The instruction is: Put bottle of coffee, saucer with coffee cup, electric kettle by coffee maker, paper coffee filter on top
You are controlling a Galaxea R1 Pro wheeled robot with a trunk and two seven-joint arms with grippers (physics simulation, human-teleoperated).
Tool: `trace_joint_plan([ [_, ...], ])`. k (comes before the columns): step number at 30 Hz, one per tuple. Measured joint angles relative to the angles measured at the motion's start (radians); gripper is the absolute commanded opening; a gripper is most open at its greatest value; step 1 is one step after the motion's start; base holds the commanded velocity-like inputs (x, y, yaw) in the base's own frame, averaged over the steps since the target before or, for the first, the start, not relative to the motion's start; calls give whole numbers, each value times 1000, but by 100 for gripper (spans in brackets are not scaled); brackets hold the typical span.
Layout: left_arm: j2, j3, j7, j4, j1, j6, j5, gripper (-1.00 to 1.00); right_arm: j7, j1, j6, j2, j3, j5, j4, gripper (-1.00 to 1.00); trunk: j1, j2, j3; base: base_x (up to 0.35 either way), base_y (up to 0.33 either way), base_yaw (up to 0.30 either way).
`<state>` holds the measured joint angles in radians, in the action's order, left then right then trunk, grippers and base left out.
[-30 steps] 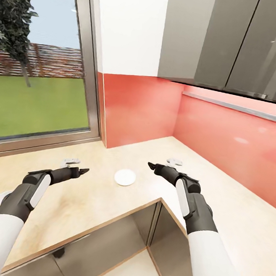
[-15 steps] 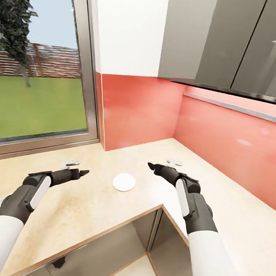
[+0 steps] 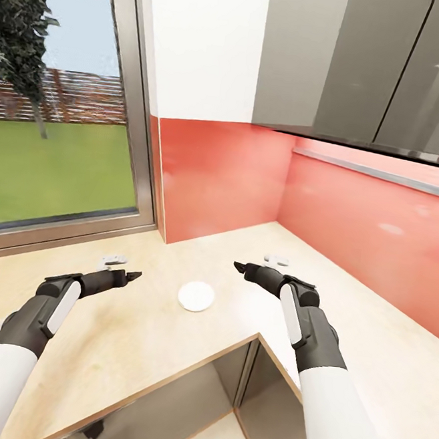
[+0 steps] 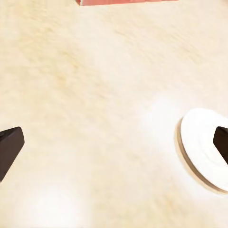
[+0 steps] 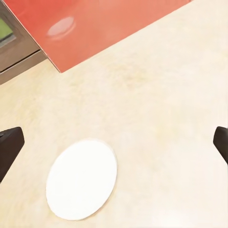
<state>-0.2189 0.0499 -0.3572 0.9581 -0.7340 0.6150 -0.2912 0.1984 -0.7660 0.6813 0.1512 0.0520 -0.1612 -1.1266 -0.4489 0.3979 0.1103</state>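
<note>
both pincers (image 3: 132, 275) (image 3: 239, 267) hover open, the saucer (image 3: 196, 296) between them.

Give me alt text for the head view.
A small white saucer lies flat on the wood-grain countertop between the open left gripper and right gripper, neither touching it. Red backsplash and a window stand behind.

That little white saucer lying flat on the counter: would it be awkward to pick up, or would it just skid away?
The saucer looks thin and lies flat on the smooth kitchen countertop, so a push would probably make it slide, not tip. Its low rim gives little to grip. It looks rigid and possibly breakable.
</note>
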Motion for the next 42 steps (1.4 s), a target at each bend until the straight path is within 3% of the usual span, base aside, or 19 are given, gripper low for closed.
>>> trace_joint_plan([
  [12, 0, 0, 0, -1, 0, 0, 0, 100, 0, 0, 0, 0, 1, 0, -2, 100, 0, 0, 0, 72, 0, -3],
  [23, 1, 2, 0, -42, 0, -4, 0, 100, 0, 0, 3, 0, 1, 1, 10, 100, 0, 0, 0, 191, 0, -147],
  [32, -1, 2, 0, -43, 0, -4, 0, 100, 0, 0, 2, 1, -1, 1, 99, 100, 0, 0, 0, 34, 0, -12],
  [37, -1, 2, -1, -44, 11, -2, 0, 100, 2, 0, 3, 16, -6, 0, 165, 100, 0, 0, 0, 47, 0, -61],
  [40, -2, 2, -1, -50, 20, 3, 0, 100, 107, 0, 2, 18, -19, 2, 257, 100, 0, 0, 0, 2, 0, -6],
  [42, -2, 2, -18, -98, 21, 5, 0, 100, 230, 0, 0, 18, -31, 6, 325, 100, -1, 0, 0, 0, 0, -1],
])
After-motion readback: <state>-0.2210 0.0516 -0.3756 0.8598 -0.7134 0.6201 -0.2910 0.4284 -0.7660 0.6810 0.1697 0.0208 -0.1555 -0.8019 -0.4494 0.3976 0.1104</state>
